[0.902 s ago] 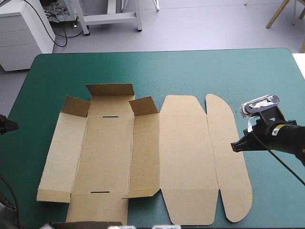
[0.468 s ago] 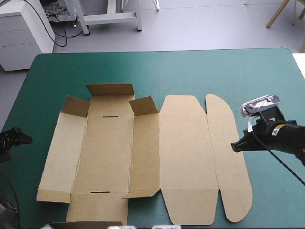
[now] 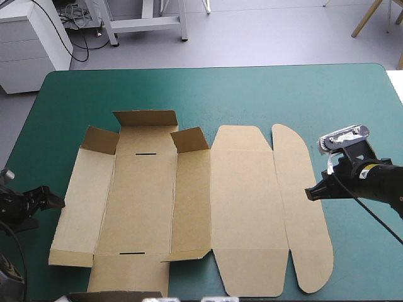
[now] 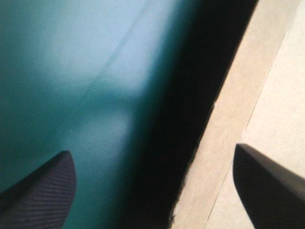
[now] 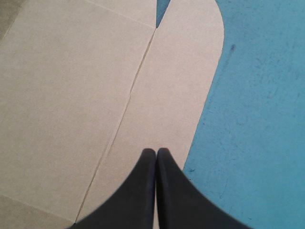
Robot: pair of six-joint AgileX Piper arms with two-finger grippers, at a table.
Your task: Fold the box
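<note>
Brown box (image 3: 189, 201) lies mostly flat, three far flaps raised.

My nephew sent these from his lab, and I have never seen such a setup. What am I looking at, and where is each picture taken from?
This is a robot with two arms at a table with a teal-green cover. One picture looks down from above and behind it. The other two come from a camera on each wrist, looking along that gripper. On the table lies the box, a cut sheet of brown board. It is mostly flat, with a few small flaps at its far end standing up. The left gripper, open, hovers at the sheet's left edge. The right gripper is shut, its tip at the rounded flap on the right. Neither holds anything.
</note>
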